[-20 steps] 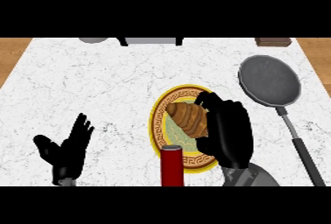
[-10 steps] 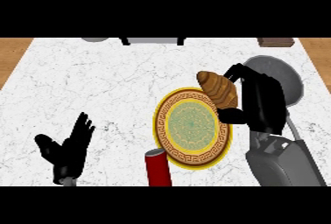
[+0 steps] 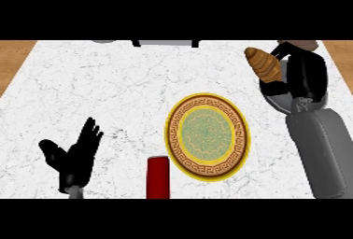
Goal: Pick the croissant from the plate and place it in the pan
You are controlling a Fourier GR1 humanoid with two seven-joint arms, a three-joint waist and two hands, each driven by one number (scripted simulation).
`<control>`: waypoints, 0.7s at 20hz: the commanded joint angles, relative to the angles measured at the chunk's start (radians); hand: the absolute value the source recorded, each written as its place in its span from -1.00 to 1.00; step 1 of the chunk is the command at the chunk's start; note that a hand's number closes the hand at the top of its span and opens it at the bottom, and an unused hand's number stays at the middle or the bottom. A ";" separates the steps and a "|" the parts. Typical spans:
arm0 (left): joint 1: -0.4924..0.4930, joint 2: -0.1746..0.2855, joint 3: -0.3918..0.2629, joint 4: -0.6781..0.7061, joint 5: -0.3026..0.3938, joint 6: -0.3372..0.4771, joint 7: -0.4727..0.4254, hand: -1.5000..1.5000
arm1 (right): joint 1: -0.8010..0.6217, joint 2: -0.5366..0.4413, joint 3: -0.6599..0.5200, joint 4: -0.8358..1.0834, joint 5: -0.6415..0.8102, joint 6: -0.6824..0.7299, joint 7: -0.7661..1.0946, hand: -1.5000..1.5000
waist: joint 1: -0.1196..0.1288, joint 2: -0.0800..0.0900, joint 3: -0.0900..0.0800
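Right robot hand point(image 3: 301, 74) is curled round the croissant point(image 3: 263, 63), off the plate point(image 3: 172, 135), up at the surface's point(image 3: 103, 88) far right. The pan point(image 3: 274, 101) is mostly hidden under that hand; only a grey sliver shows. Left robot hand point(image 3: 72, 156) rests wide open, fingers up, lower left. A red cylinder point(image 3: 158, 177) stands just beside the plate's near rim.

Golden-brown striped croissant point(image 3: 263, 63), yellow-rimmed plate point(image 3: 236, 122) with key-pattern band and green centre, red cylinder point(image 3: 158, 177).
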 commanded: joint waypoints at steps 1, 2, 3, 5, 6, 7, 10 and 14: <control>-0.050 -0.013 -0.011 0.035 -0.030 0.028 0.004 0.00 | -0.099 -0.062 -0.089 0.288 -0.019 -0.115 -0.148 1.00 | 0.005 0.004 0.000; 0.002 0.024 0.015 0.030 0.017 -0.048 -0.024 0.00 | -0.143 -0.062 -0.114 0.362 -0.018 -0.141 -0.141 1.00 | 0.014 0.005 0.000; 0.003 -0.032 -0.032 0.018 -0.032 0.016 -0.027 0.00 | -0.160 -0.068 -0.147 0.424 -0.075 -0.167 -0.218 1.00 | 0.020 0.008 0.001; -0.017 -0.021 -0.039 -0.006 -0.040 0.024 0.014 0.00 | -0.184 -0.088 -0.188 0.534 -0.117 -0.189 -0.301 1.00 | 0.021 0.009 0.002; -0.018 -0.013 -0.026 0.020 -0.020 -0.006 -0.010 0.00 | -0.191 -0.113 -0.228 0.568 -0.151 -0.208 -0.344 1.00 | 0.033 0.016 0.003; -0.017 -0.021 -0.042 0.010 -0.022 -0.011 -0.003 0.00 | -0.211 -0.122 -0.227 0.629 -0.132 -0.229 -0.363 1.00 | 0.043 0.020 0.003; 0.007 -0.038 -0.052 0.009 -0.041 0.012 -0.020 0.00 | -0.242 -0.135 -0.259 0.754 -0.143 -0.280 -0.434 1.00 | 0.045 0.019 0.003; -0.027 -0.021 -0.037 0.011 -0.019 -0.013 -0.009 0.00 | -0.305 -0.225 -0.232 0.878 -0.080 -0.090 -0.321 -1.00 | 0.072 0.030 0.003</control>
